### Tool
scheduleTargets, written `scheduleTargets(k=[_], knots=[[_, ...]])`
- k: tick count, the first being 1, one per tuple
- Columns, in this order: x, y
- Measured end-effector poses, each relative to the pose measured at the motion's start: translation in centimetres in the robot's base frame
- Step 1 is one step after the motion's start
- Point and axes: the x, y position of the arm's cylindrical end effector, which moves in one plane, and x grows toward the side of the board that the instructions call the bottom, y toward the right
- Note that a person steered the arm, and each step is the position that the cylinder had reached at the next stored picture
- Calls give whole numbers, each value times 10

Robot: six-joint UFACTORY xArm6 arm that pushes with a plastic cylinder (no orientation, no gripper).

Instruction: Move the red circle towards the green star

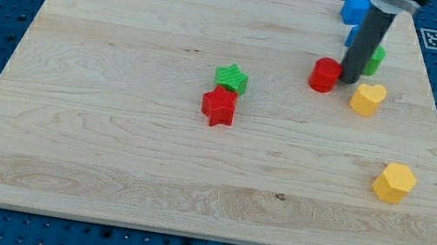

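The red circle (325,74) lies on the wooden board (113,123) at the view's upper right. The green star (231,78) sits near the board's middle, to the left of the red circle and a little lower. My tip (350,79) is at the red circle's right edge, touching or nearly touching it. The rod rises from there to the view's top.
A red star (218,107) touches the green star from below. A yellow heart (367,99) lies just below-right of my tip. A green block (374,59) is partly hidden behind the rod. A blue block (355,9) sits at the top edge. A yellow hexagon (394,182) lies at lower right.
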Motion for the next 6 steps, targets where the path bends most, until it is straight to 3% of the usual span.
scheduleTargets(k=[3, 5, 6], knots=[[40, -93], [-31, -27], [-19, -14]])
